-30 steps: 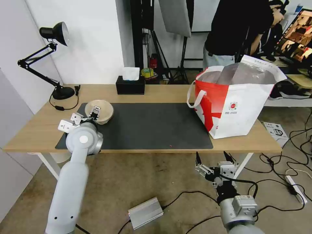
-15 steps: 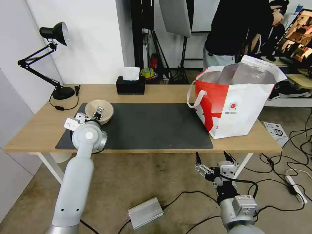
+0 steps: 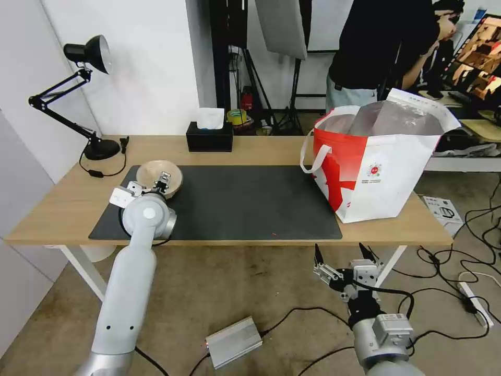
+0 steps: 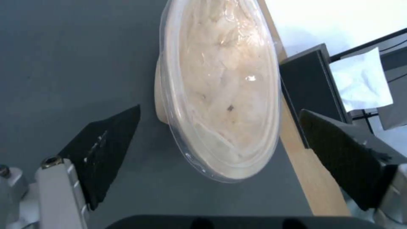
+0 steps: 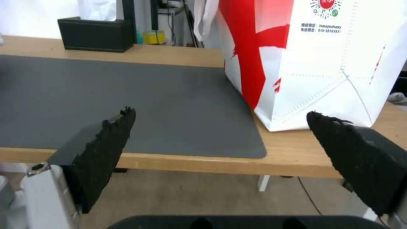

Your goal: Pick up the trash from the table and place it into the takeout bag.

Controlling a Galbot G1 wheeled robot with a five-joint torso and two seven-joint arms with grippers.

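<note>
The beige paper-pulp bowl (image 3: 159, 177) sits at the far-left corner of the dark grey mat (image 3: 245, 201) on the light-wood tabletop (image 3: 57, 209), covered by a clear film or lid, as the left wrist view shows. The left gripper (image 3: 151, 184) is at the bowl's near side, its fingers (image 4: 106, 149) spread wide with the bowl's edge between them, one finger low by the mat, the other on the side toward the black tissue box (image 3: 210, 137); neither finger touches the bowl and nothing is held. The takeout bag (image 3: 381, 167) stands upright and open on the right end of the tabletop, its corner overlapping the mat's right edge. The right gripper (image 3: 342, 256) is held out in front of the tabletop's front edge, in front of the bag, its fingers (image 5: 101, 152) wide apart and empty. A black desk lamp (image 3: 78, 94) stands at the far-left corner.
</note>
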